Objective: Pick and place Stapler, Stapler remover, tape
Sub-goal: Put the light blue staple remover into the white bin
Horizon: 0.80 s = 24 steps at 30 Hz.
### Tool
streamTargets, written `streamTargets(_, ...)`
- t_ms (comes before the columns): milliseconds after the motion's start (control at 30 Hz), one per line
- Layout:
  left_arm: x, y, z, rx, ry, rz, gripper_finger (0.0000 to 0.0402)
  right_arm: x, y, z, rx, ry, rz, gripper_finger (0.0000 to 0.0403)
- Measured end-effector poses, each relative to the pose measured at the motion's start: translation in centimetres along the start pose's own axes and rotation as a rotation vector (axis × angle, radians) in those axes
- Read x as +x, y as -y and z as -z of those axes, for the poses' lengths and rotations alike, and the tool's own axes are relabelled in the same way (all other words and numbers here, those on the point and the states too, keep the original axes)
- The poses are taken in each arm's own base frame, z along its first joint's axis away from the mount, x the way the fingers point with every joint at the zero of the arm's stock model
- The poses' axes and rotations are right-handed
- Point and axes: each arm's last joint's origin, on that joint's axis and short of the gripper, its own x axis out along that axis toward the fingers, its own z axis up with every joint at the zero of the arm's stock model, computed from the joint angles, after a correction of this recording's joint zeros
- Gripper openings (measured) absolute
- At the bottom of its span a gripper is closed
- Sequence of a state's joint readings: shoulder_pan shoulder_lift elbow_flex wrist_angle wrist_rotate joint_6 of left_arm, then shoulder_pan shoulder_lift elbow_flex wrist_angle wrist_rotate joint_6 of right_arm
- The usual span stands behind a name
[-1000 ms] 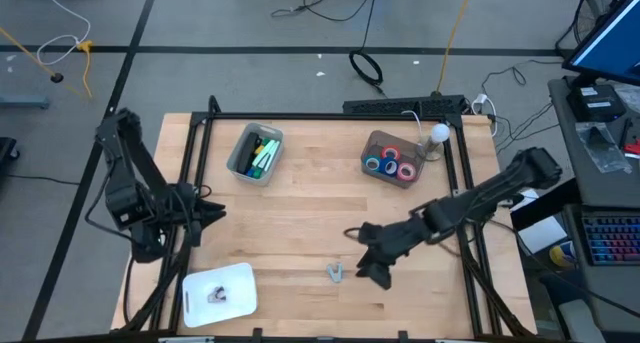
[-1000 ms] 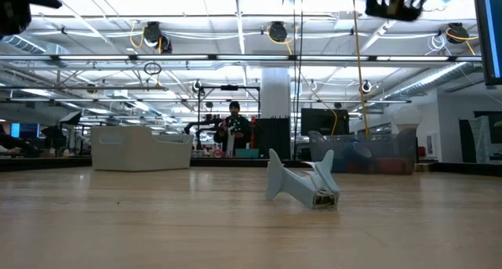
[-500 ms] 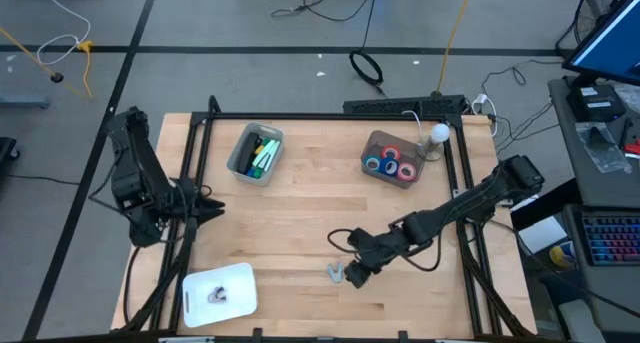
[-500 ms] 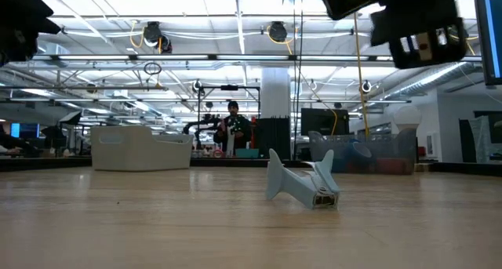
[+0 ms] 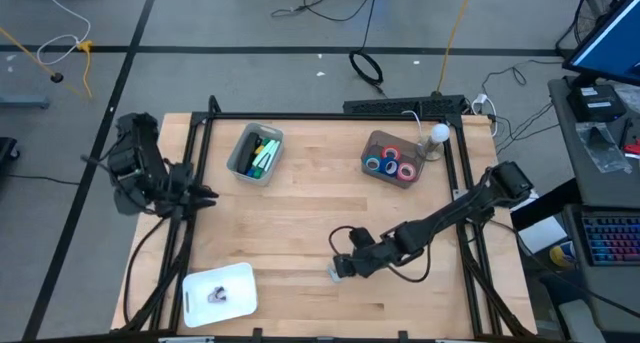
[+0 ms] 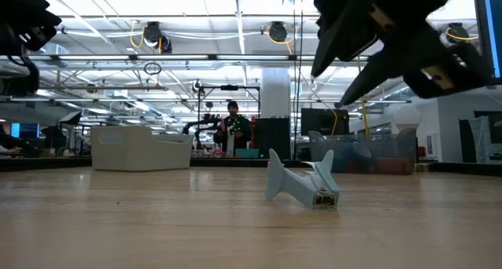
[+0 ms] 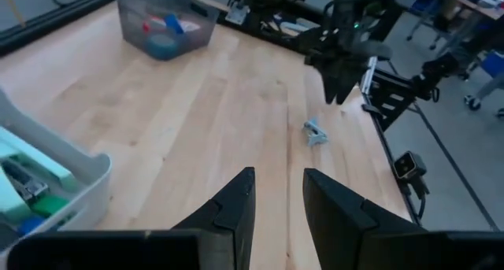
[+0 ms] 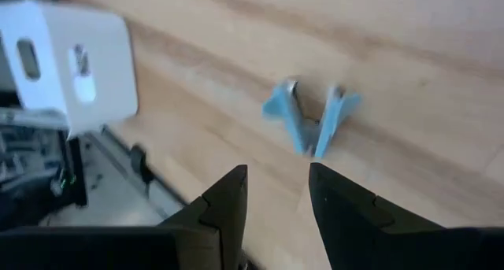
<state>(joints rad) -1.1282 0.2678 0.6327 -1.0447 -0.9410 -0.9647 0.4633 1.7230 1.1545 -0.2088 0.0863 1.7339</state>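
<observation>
My right gripper (image 5: 341,267): hangs over the table's near-middle part, fingers parted with a narrow gap between them and nothing held; in the low view (image 6: 345,69) it shows dark and above the board, clear of the wood.
Staple remover (image 5: 334,272): a pale blue, winged piece lying on the bare planks just beside my right fingertips, apart from them; my right wrist view (image 8: 309,118) shows its two wings spread in a V ahead of the fingers, and the low view (image 6: 300,184) shows it resting on the table.
My left gripper (image 5: 205,195): waits off the table's left side, over the dark frame, fingers slightly apart on nothing; my left wrist view (image 7: 278,193) looks across the board toward the remover (image 7: 315,133).
Tape (image 5: 391,166): red and blue rolls lying together in the clear bin (image 5: 372,143) at the table's far right, well apart from my right gripper.
Grey bin (image 5: 240,155): far left-centre of the table, holding green and other small items I cannot make out for certain.
White tray (image 5: 240,283): near left corner, with one small dark object in it, possibly another remover.
Table (image 5: 300,213): light wooden planks inside a black frame.
Background: a person (image 6: 234,128) stands far off in the room beyond the table.
</observation>
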Motion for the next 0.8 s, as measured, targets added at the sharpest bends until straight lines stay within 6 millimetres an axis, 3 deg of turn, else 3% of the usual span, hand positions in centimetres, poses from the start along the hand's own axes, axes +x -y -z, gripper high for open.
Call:
streamTargets(267,-0.4,-0.7,-0.2,0.045,0.013,0.031,0.0108,2.3,1.0,-0.5,0.064,0.036,0.057,0.013)
streamTargets(800,-0.4,-0.7,-0.1,0.076,-0.005,0.045,0.0108,2.3,1.4,-0.5,0.087,0.051,0.096,0.013)
